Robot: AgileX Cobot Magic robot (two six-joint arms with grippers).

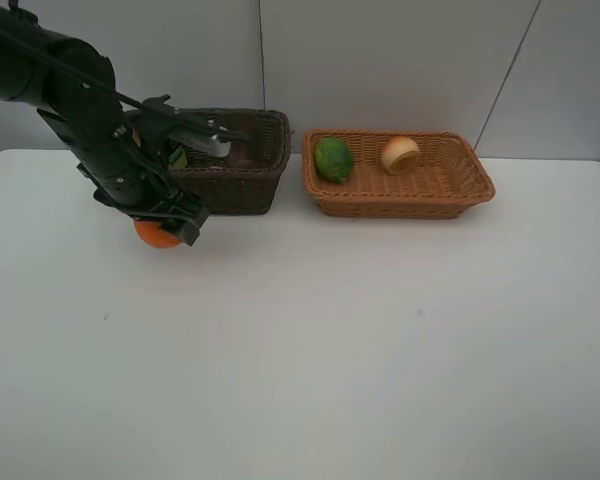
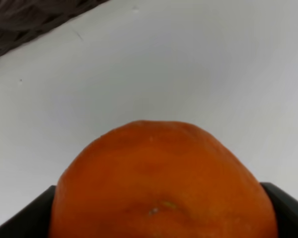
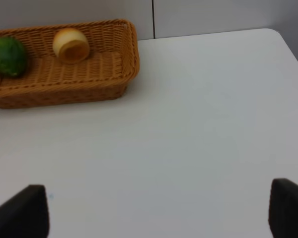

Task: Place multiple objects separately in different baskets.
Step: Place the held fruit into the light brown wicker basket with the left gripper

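An orange tangerine (image 1: 156, 235) is held above the white table in front of the dark brown basket (image 1: 242, 180). My left gripper (image 1: 168, 222) holds it, jaws wide, one on each side. In the left wrist view the tangerine (image 2: 161, 163) fills the gap between the two dark fingers (image 2: 32, 218). The light tan basket (image 1: 400, 190) holds a green oval fruit (image 1: 333, 159) and a pale yellow peach (image 1: 400, 154). A dark green bottle (image 1: 177, 156) shows in the dark basket, mostly hidden by the arm. My right gripper (image 3: 159, 213) hangs open over bare table.
The two baskets stand side by side at the back of the table, against the white wall. The left arm (image 1: 70, 90) leans in from the upper left, over the dark basket's left end. The right wrist view shows the tan basket (image 3: 79, 84) with both fruits.
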